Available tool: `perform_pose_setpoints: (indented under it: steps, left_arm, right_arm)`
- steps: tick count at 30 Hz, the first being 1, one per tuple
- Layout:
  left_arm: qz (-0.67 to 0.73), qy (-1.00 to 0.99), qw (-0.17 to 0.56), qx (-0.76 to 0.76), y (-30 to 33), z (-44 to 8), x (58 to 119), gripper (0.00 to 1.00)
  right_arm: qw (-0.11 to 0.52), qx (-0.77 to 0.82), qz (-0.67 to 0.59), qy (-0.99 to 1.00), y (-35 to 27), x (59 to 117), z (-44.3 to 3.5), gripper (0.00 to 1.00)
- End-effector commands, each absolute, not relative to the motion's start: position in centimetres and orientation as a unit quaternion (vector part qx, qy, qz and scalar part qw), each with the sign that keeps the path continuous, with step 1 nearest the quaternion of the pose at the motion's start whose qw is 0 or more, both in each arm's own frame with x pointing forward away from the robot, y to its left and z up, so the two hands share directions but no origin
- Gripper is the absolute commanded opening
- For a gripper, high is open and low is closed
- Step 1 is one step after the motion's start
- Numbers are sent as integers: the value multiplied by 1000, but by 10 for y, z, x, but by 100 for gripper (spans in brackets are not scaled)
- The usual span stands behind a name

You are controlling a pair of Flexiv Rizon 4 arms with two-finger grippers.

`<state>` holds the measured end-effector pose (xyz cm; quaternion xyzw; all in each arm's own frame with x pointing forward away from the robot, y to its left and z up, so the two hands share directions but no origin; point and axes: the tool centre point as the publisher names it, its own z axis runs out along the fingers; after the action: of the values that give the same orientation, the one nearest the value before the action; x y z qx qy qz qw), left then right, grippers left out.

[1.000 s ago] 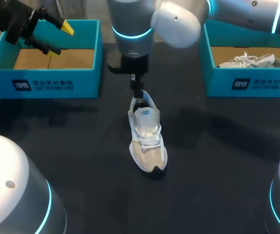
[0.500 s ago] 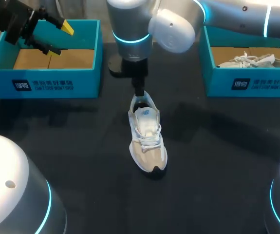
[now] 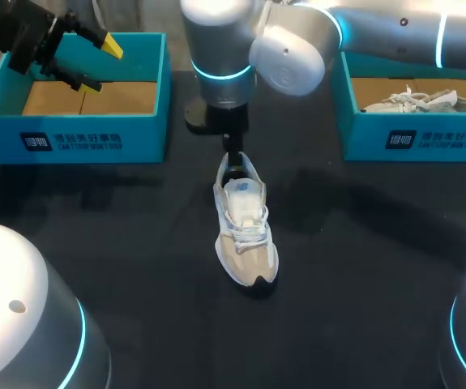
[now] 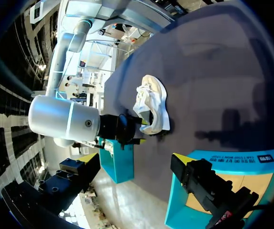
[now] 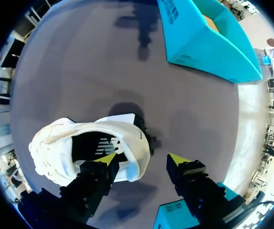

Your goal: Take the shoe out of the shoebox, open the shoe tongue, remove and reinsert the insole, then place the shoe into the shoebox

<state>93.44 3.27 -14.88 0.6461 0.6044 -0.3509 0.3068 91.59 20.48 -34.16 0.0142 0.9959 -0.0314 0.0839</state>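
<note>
White-and-beige lace-up sneaker stands on the dark counter, toe toward the camera. The right claw straddles its heel collar, fingers apart, largely hidden from overhead by the arm. The left claw, fingers spread, hangs over the teal cardboard shoebox.

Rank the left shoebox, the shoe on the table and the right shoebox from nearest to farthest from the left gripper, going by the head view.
1. Left shoebox: directly beneath the left gripper, at the table's left.
2. Shoe on the table: mid-table.
3. Right shoebox: at the far right side.
</note>
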Motion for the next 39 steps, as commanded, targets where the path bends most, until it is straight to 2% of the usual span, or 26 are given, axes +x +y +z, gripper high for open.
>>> perform_pose_setpoints:
  steps: [1, 17, 23, 26, 29, 32, 34, 35, 36, 39]
  left_arm:
    - [-350, 605, 306, 647, 33, -148, 934, 100]
    - [-350, 605, 306, 647, 33, -148, 934, 100]
    - [-350, 605, 306, 647, 33, -148, 934, 100]
    - [-350, 605, 306, 647, 33, -148, 934, 100]
    - [-350, 605, 306, 647, 33, -148, 934, 100]
    - [-350, 605, 306, 647, 33, -148, 934, 100]
    - [-350, 605, 306, 647, 33, -148, 934, 100]
    - [-350, 605, 306, 647, 33, -148, 934, 100]
    - [-350, 605, 306, 647, 33, -148, 934, 100]
    - [-350, 605, 306, 647, 33, -148, 934, 100]
  right_arm:
    - [85, 23, -26, 996, 205, 919, -351, 66]
    - [93, 45, -15, 995, 203, 926, -374, 79]
    - [91, 50, -15, 995, 204, 926, -383, 79]
    - [87, 55, -17, 995, 204, 926, -390, 69]
    - [86, 57, -19, 994, 203, 926, -392, 49]
    - [86, 58, -20, 994, 203, 926, -392, 44]
    - [86, 59, -22, 994, 204, 925, -393, 28]
    - [87, 61, -27, 994, 205, 925, -393, 16]
    - [88, 62, -29, 994, 205, 924, -394, 0]
    - [90, 72, -32, 993, 204, 922, -395, 0]
